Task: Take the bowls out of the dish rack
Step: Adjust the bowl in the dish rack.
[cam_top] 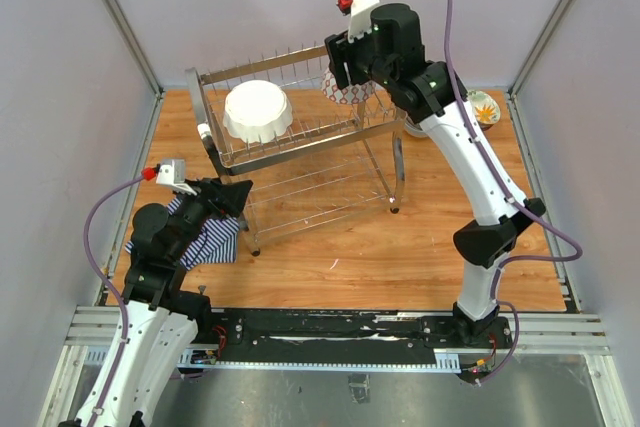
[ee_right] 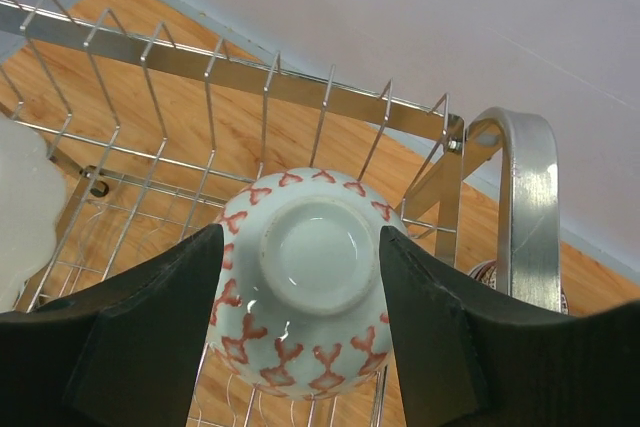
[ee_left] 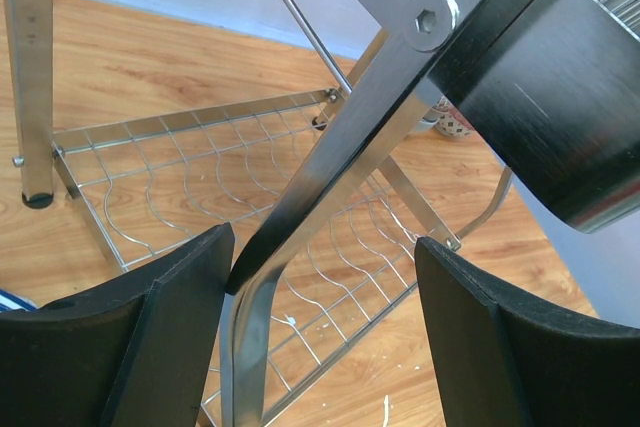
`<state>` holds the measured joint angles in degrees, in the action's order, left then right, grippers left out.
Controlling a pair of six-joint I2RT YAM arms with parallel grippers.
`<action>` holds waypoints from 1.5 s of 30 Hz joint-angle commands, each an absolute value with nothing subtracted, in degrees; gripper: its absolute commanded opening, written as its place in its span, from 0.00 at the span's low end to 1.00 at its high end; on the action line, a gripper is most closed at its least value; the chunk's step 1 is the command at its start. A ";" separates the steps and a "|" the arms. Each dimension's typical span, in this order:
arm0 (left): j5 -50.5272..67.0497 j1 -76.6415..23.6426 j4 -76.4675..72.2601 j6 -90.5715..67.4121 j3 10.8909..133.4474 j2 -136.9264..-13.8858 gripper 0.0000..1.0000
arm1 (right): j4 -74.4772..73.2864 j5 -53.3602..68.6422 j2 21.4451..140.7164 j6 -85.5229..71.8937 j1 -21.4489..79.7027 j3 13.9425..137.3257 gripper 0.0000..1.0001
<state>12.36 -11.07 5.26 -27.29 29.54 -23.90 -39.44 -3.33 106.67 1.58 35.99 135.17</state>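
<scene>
The chrome dish rack (cam_top: pixel 300 137) stands mid-table. A large white scalloped bowl (cam_top: pixel 258 112) lies upside down on its upper tier. At the tier's right end, my right gripper (cam_top: pixel 345 72) is closing on the red lattice bowl (ee_right: pixel 310 267), which is base up with one finger on each side. In the right wrist view, my right gripper (ee_right: pixel 300 242) hangs over the rack's prongs (ee_right: pixel 300 87). My left gripper (ee_left: pixel 325 247) is open low at the rack's left end. A chrome leg bar (ee_left: pixel 380 137) passes between the jaws and rests against the left finger (ee_left: pixel 180 297).
A blue-white striped cloth (cam_top: pixel 210 237) lies under the left arm. A floral bowl (cam_top: pixel 484 107) sits on the table at the far right, and a patterned bowl (ee_left: pixel 455 122) is beyond the rack's right legs. The lower tier (ee_left: pixel 200 177) holds nothing.
</scene>
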 commanded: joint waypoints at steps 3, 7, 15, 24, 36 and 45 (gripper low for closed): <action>15.91 -11.43 4.22 -27.77 28.51 -22.88 0.77 | -40.72 -8.04 108.16 -0.82 37.25 137.71 0.64; 15.77 -11.43 4.09 -27.77 28.30 -22.71 0.77 | -40.68 -8.70 108.66 -2.45 37.22 137.90 0.64; 15.51 -11.43 3.96 -27.69 27.80 -22.55 0.77 | -40.11 -8.18 108.68 -4.70 37.26 136.65 0.59; 15.64 -11.38 3.69 -27.78 27.45 -22.42 0.77 | -37.84 -7.33 107.29 -5.89 37.26 132.74 0.42; 15.10 -11.43 3.10 -27.86 27.17 -22.66 0.77 | -29.16 -8.54 103.95 2.08 40.49 129.00 0.34; 14.91 -11.41 2.84 -27.95 27.00 -22.94 0.77 | -30.32 -12.95 105.90 6.47 43.33 131.30 0.34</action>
